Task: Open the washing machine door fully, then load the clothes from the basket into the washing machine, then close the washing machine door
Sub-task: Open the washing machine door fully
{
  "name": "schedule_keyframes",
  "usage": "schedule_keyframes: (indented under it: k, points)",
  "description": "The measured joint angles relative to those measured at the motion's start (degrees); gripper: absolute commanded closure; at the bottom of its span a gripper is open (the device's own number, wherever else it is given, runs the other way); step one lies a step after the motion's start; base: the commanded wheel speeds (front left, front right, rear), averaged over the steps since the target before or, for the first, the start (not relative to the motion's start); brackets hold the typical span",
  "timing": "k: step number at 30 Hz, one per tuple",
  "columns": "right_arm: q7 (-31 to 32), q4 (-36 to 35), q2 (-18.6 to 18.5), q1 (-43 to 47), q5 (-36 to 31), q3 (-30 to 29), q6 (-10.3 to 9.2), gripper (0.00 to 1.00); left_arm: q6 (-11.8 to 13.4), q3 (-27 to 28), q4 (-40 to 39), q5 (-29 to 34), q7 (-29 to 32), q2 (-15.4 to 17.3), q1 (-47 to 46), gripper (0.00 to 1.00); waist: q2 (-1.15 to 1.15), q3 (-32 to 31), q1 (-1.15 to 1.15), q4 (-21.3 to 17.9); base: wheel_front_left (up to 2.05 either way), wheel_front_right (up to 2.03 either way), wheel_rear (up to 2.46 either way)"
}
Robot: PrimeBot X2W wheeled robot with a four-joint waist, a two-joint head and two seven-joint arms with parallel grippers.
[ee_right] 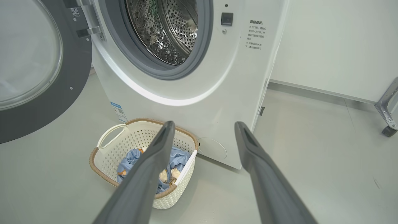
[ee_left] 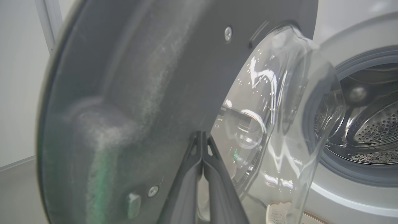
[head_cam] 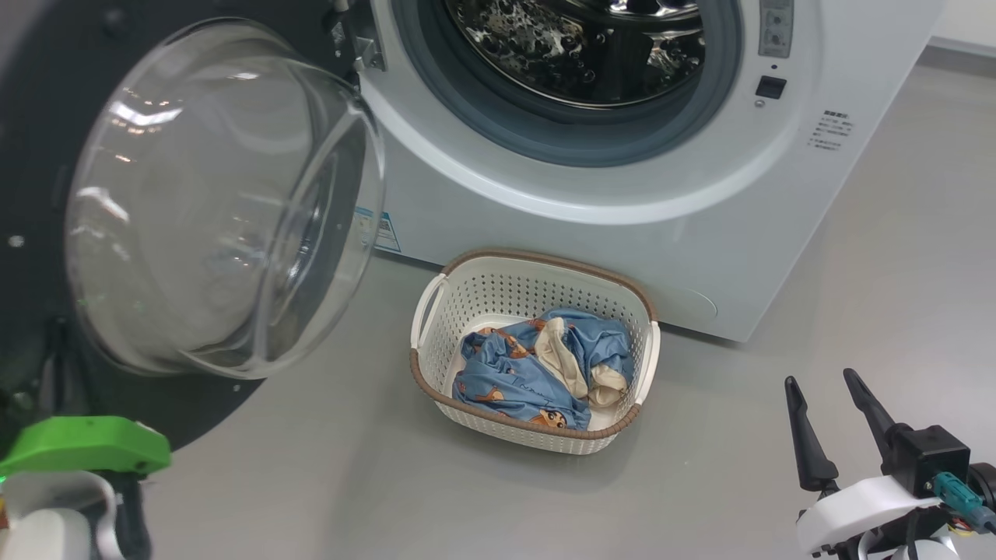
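The washing machine (head_cam: pixel 622 233) stands at the top of the head view, its steel drum showing. The washing machine door (head_cam: pixel 218 202) hangs swung out to the left, its clear bowl window bulging toward me. On the floor before the machine sits the basket (head_cam: pixel 436 311) with the clothes (head_cam: pixel 537 365), blue fabric with cream parts, inside. In the left wrist view my left gripper (ee_left: pixel 202 137) is shut, its tips against the door's dark inner face (ee_left: pixel 140 77) beside the glass. My right gripper (head_cam: pixel 821 385) stands open at the lower right, away from the basket (ee_right: pixel 105 155), nothing between its fingers.
Grey floor (head_cam: pixel 895 272) spreads to the right of the machine. A white wall (ee_right: pixel 335 46) stands behind on the right, with a metal frame leg on a caster (ee_right: pixel 387 124) by it.
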Motion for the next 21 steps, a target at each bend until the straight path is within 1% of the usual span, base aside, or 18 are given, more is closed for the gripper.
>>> schedule_keyframes:
  k: [5,8,15,21]
  points:
    - [0.00,0.13,-0.29,-0.81,0.00,0.42,0.00,0.00,0.00,4.52,5.56,2.09,0.47,0.98,-3.83,1.00,0.00,0.81,0.00,-1.36,0.00,0.00,0.00]
    - [0.00,0.15,-0.46,-0.87,0.01,-0.11,0.00,0.00,0.09,5.79,9.47,3.11,0.52,1.59,-6.82,1.00,0.00,1.17,0.00,-1.87,0.00,0.00,0.00]
    - [0.00,0.31,-0.45,-0.91,0.02,-0.03,0.00,0.00,0.09,7.80,14.64,4.13,0.47,1.85,-10.33,1.00,0.00,1.36,0.00,-2.15,0.00,0.00,0.00]
    - [0.00,0.73,-0.42,-1.01,0.15,-0.02,0.00,0.00,0.24,8.34,16.86,4.54,-0.84,1.21,-11.68,1.00,0.00,0.92,0.00,-2.16,0.00,0.00,0.00]
